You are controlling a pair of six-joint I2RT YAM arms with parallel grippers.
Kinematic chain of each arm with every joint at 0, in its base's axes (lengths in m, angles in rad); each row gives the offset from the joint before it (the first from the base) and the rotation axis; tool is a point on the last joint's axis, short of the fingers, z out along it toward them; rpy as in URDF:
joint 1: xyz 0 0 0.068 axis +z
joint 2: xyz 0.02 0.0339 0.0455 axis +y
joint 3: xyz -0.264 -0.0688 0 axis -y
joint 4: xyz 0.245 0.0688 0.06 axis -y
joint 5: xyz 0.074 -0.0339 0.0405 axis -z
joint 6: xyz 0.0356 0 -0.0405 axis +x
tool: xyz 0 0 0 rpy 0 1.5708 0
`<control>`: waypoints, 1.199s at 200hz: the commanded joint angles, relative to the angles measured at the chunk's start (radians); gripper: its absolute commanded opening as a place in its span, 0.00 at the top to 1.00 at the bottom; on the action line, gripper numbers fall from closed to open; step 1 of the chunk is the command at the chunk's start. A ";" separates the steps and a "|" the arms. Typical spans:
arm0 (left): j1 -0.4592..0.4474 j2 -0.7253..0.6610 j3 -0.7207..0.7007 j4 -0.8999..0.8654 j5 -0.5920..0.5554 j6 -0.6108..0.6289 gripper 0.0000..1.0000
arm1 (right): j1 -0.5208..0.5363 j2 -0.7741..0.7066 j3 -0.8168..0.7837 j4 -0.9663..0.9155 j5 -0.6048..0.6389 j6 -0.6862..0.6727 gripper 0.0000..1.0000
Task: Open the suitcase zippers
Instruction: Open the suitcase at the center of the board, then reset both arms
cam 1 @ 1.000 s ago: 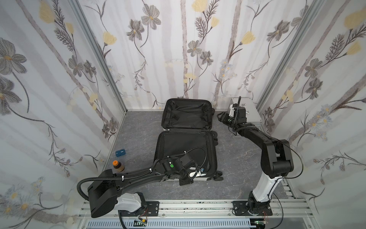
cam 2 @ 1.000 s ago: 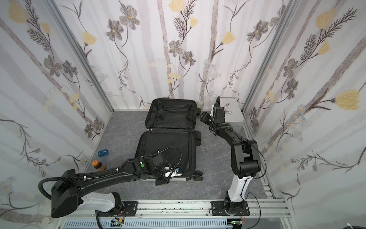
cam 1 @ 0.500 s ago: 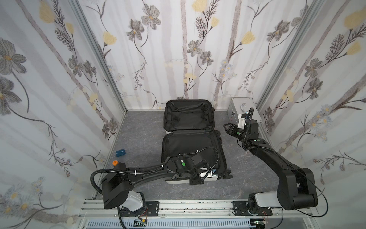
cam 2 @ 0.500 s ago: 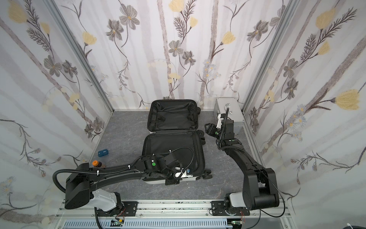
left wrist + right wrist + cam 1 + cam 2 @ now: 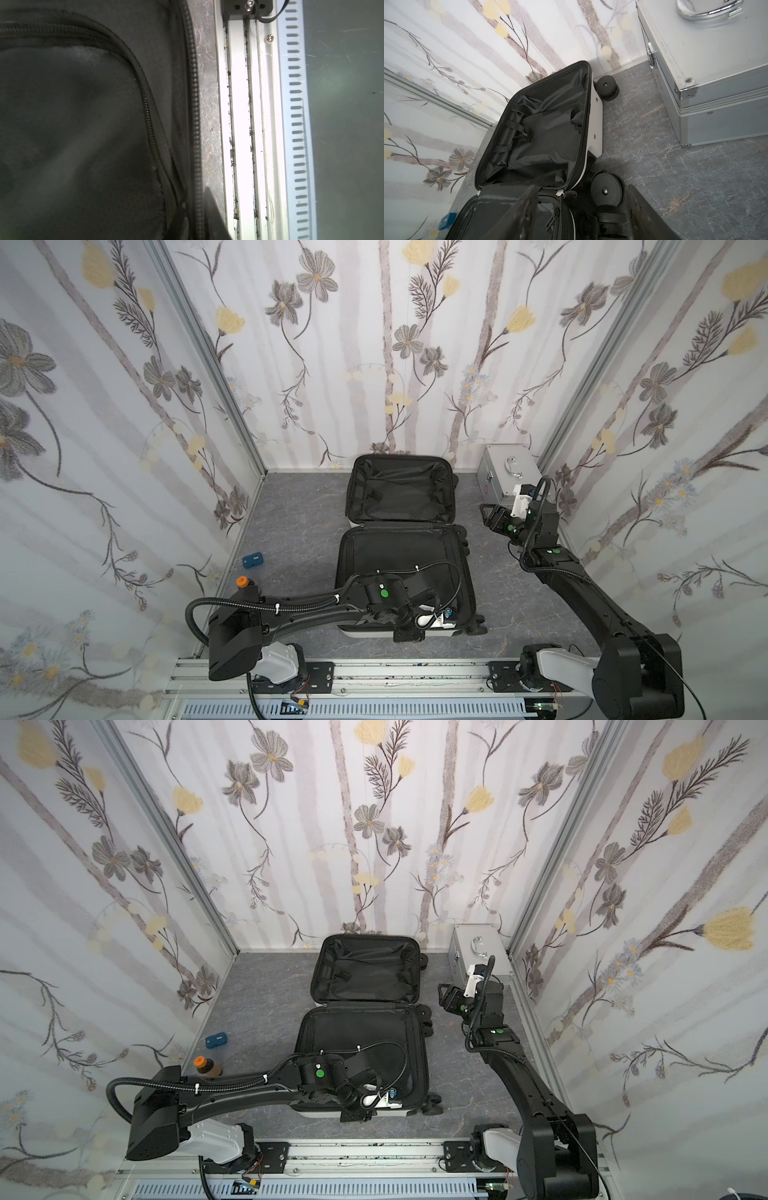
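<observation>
The suitcase lies spread flat on the grey floor with both halves showing black lining, in both top views. Its zippers run as a toothed black band along the near rim. My left gripper sits at that near rim over the white shell; in the left wrist view one fingertip lies beside the band, and the other is too dark to make out. My right gripper hangs open to the right of the hinge, above the black wheels, with nothing between its fingers. A small silver pull shows at the hinge corner.
A silver aluminium box with a chrome handle stands in the far right corner, just behind the right wrist. A small blue box and an orange-capped bottle sit left of the suitcase. The aluminium rail borders the near edge.
The suitcase and my left gripper shifted a little to the right. My right gripper drew back from the far half's corner toward the near right, staying open.
</observation>
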 commanded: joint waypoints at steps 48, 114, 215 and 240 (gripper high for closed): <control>0.097 -0.296 -0.062 0.104 -0.190 -0.047 0.15 | -0.016 -0.160 -0.068 0.028 0.093 -0.064 0.01; 0.708 -0.584 -0.362 0.674 -0.591 -0.394 0.00 | -0.080 -0.266 -0.349 0.426 0.306 -0.312 0.00; 1.081 -0.250 -0.722 1.295 -0.746 -0.466 0.00 | -0.183 0.022 -0.592 1.083 0.324 -0.352 0.00; 1.114 -0.085 -0.769 1.569 -0.688 -0.451 0.00 | -0.188 0.124 -0.627 1.238 0.282 -0.363 0.00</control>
